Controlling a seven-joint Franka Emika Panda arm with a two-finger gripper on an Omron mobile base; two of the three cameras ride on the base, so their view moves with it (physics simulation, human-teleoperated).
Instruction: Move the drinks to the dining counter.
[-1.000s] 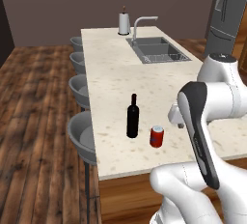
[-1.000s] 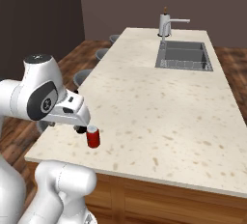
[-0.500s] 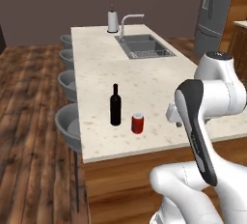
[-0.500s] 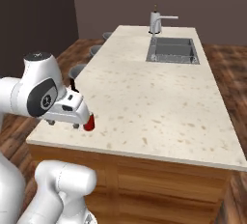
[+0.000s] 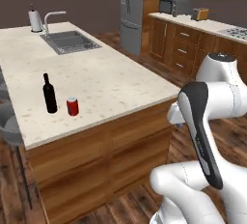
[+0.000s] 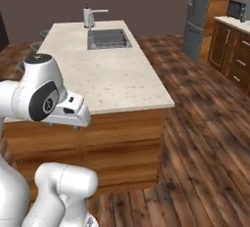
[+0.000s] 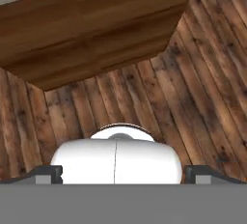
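Note:
The dining counter (image 5: 111,78) is the long beige speckled island with a steel sink (image 5: 70,42) and a curved faucet (image 5: 52,16). Near its front left edge stand two drinks, a tall black wine bottle (image 5: 49,94) and, just right of it, a small red can (image 5: 72,106). In the right base view my arm hides that corner of the counter (image 6: 117,74). My gripper (image 7: 124,174) is open and holds nothing, its fingertips (image 7: 46,173) set wide apart. It hangs off the counter's near end and points down at the island's wooden side and the plank floor.
A grey stool (image 5: 8,126) stands at the island's left. A steel fridge (image 5: 131,6) is behind it. To the right a wooden cabinet run (image 5: 193,44) carries a microwave (image 5: 173,6), a toaster (image 5: 200,13) and a stovetop (image 5: 236,32). Open wood floor (image 6: 205,138) lies right of the island.
The whole picture has shifted: the base has swung right and away from the island, bringing the fridge and cabinets into view. Bottle and can stand as before. The gripper stays open.

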